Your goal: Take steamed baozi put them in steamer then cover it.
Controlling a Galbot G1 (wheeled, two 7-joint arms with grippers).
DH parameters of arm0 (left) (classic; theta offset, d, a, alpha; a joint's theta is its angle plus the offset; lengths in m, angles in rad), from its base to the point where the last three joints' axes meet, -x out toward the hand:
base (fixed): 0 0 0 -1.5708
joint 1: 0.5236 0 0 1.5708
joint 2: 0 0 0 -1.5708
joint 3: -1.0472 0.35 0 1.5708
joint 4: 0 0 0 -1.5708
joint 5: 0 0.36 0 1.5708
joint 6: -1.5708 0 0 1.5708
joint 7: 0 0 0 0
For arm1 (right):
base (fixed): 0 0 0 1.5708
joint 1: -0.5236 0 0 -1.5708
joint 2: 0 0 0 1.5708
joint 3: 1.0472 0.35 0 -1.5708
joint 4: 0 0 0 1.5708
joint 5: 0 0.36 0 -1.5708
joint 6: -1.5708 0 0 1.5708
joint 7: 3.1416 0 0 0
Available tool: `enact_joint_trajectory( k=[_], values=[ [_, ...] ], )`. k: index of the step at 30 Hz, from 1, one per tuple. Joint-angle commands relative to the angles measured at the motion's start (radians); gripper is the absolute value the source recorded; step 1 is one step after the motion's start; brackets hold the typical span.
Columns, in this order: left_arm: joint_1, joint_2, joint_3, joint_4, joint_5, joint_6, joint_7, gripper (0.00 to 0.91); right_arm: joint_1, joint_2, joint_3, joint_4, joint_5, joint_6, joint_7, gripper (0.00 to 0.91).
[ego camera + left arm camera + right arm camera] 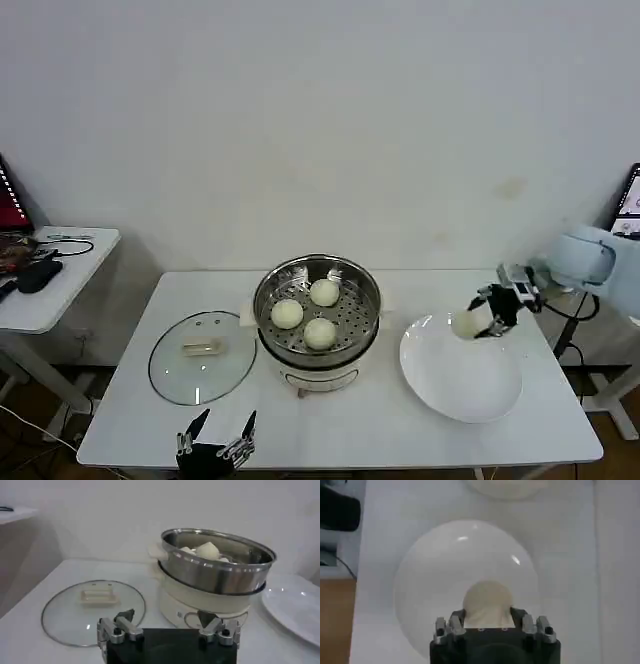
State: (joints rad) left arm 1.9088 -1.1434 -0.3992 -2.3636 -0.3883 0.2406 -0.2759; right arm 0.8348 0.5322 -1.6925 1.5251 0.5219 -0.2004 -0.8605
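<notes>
The left gripper [217, 437] is waiting at the near edge of the table [380, 425], in front of the steamer [317, 300] and a little to its left, with its fingers spread and nothing between them. Just beyond it the cover [202, 356] is lying flat on the table, close beside the steamer on its left side, handle up.

The step in hand is the loading of the last bun. Three steamed baozi [306, 313] are already sitting on the perforated floor of the steamer, which is standing open at the middle of the table. To the steamer's right, the white plate [460, 378] is lying close to the pot base. Over the far rim of that plate the right gripper [488, 317] is pinching the fourth baozi [487, 603] between its fingers; in the right wrist view the bun is sitting squarely between them with the plate beneath it, and it looks lifted, though I cannot tell for sure that it is off the plate.

The next move, as I judge it, calls for carrying the bun leftward over the steamer's rim, high enough to clear the steel wall, and releasing it in the free space on the near right of the basket. After that the cover is waiting to be set on top.
</notes>
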Motion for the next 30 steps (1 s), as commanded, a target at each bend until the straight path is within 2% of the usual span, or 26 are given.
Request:
enact_joint_trajectory(
  k=[1,8,15,19,30],
  values=[
    [0.001,0.001,0.003,0.002,0.001,-0.001,0.000,0.907,0.171,0.110,-0.095,0.038,0.181,-0.039,0.044,0.645],
    [0.008,0.017,0.013,0.004,0.001,-0.001,-0.004,0.907,0.181,0.232,-0.095,0.024,0.307,-0.083,0.092,0.645],
    [0.002,0.019,0.014,0.004,0.000,0.000,-0.006,0.907,0.174,0.306,-0.090,0.002,0.359,-0.101,0.121,0.645],
    [-0.001,0.025,0.018,0.005,0.000,0.002,-0.008,0.907,0.166,0.337,-0.089,0.009,0.446,-0.134,0.164,0.645],
    [0.001,0.037,0.031,0.004,0.001,0.003,-0.008,0.907,0.109,0.438,-0.046,-0.039,0.528,-0.202,0.234,0.645]
  ],
)
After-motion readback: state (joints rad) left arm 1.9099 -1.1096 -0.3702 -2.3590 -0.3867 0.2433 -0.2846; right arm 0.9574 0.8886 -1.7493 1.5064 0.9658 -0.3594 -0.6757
